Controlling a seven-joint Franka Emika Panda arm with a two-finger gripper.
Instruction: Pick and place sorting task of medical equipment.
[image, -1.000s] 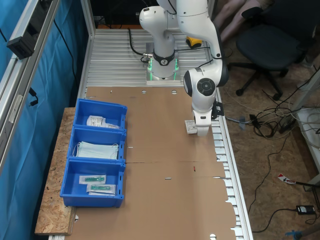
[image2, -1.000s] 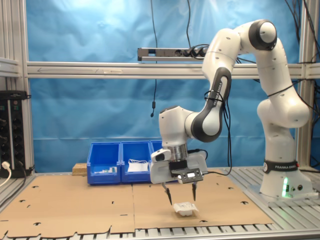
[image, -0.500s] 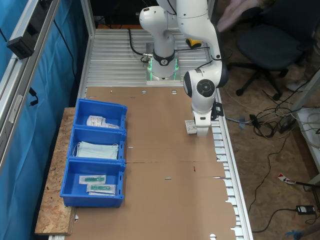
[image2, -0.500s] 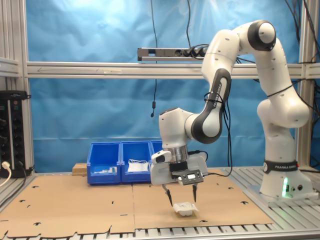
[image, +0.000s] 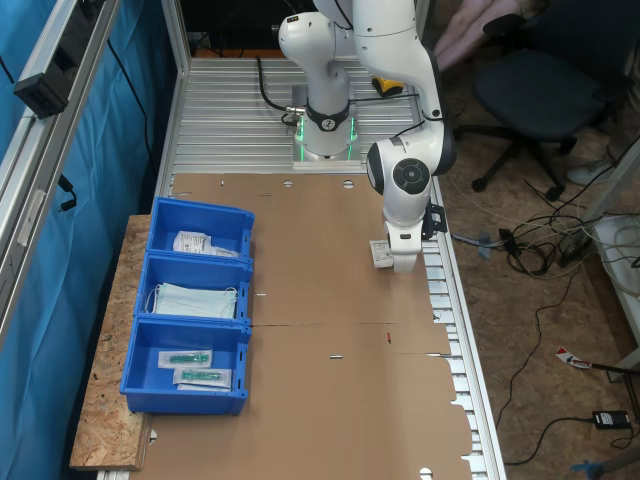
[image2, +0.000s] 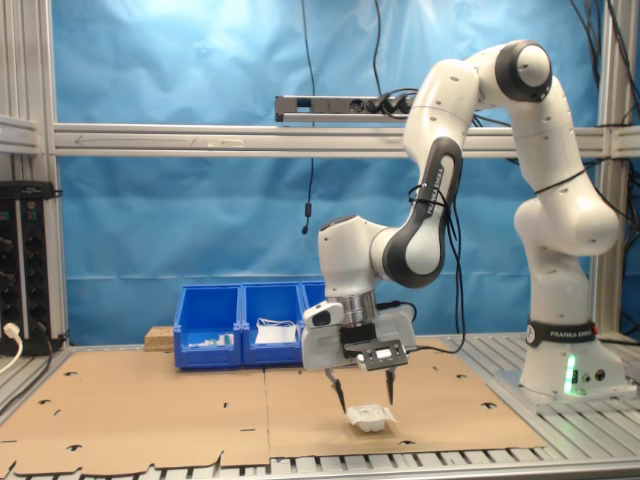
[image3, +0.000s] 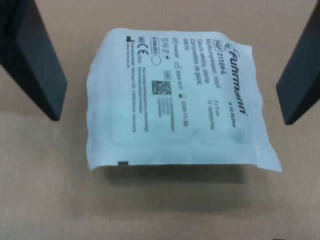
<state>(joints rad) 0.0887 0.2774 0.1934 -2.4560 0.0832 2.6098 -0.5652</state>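
1. Sachet-sorting bench first: a cardboard sheet (image: 320, 330) covering the slatted metal table (image: 230, 110), with blue curtain behind it in the second exterior view.
2. White arm (image2: 567, 222) mounted on a base at the table's far end in the first exterior view; rises from the base, folds over at a high elbow, then drops down through the forearm to a wrist pointing straight at the cardboard.
3. Office chair (image: 540, 90) standing on the floor beyond the table edge, at the first exterior view's right, among loose cables.
4. Row of three blue bins (image: 190, 320) along the cardboard's edge at the first exterior view's left: white packets in the bin nearest the arm's base, pale blue masks (image: 195, 300) in the middle one, clear packets with teal items (image: 190, 365) in the last.
5. Gripper (image2: 362, 398) hanging vertical just above the cardboard, close to the table edge at the first exterior view's right, well apart from the bins; fingers (image3: 35, 60) spread wide, one on each side of the sachet, neither pad touching it.
6. White sachet (image3: 175, 100), square and slightly puffed, lying flat on the cardboard between the two dark fingers, fine dark print facing up; seen in the second exterior view as a small white pad (image2: 368, 418) directly under the fingertips.
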